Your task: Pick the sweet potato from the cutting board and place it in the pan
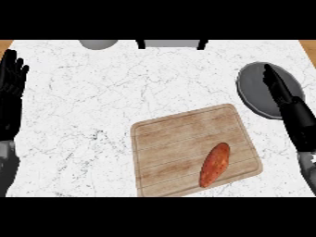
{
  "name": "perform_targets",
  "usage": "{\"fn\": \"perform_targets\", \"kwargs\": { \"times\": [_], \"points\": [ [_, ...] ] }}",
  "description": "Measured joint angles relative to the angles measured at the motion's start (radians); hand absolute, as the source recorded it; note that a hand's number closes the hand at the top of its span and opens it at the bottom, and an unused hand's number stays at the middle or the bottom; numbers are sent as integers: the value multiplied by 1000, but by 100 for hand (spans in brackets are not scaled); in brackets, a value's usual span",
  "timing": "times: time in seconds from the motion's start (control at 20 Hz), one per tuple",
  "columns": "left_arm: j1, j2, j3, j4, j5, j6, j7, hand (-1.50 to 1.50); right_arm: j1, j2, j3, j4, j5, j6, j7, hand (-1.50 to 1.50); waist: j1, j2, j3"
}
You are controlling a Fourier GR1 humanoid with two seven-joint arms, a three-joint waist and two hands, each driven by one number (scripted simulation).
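one sweet potato [214,165], one cutting board [180,139] (wooden), one pan [256,92].

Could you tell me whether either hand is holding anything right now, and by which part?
Nothing is held: left hand and right hand are open; the sweet potato lies untouched.

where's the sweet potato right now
In the head view, the sweet potato lies on the cutting board's lower right part, below and left of the pan.
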Motion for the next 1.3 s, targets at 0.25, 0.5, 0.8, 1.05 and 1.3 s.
{"fn": "perform_targets", "kwargs": {
  "times": [0.25, 0.5, 0.8, 1.05, 1.3],
  "points": [
    [65, -69, -62, -18, 16, -45, -60, 0, 59, 59, -61, -117, -103, 7, -50, 150, -13, 6, 15],
    [146, -145, -159, -30, 28, -83, -86, 0, 236, 88, -134, -165, -108, -111, -62, -150, -56, 2, 18],
    [183, -206, -226, -4, 8, -98, -133, 0, 595, 76, -129, -374, -48, -126, -181, -150, -45, 6, 19],
    [195, -232, -259, -11, -12, -105, -138, 0, 703, -16, -169, -507, 19, -108, -109, -150, -23, 10, 20],
    [188, -236, -257, -1, -13, -123, -143, 0, 669, -103, -142, -577, 113, -72, 83, -150, -5, 13, 19]
  ]
}}
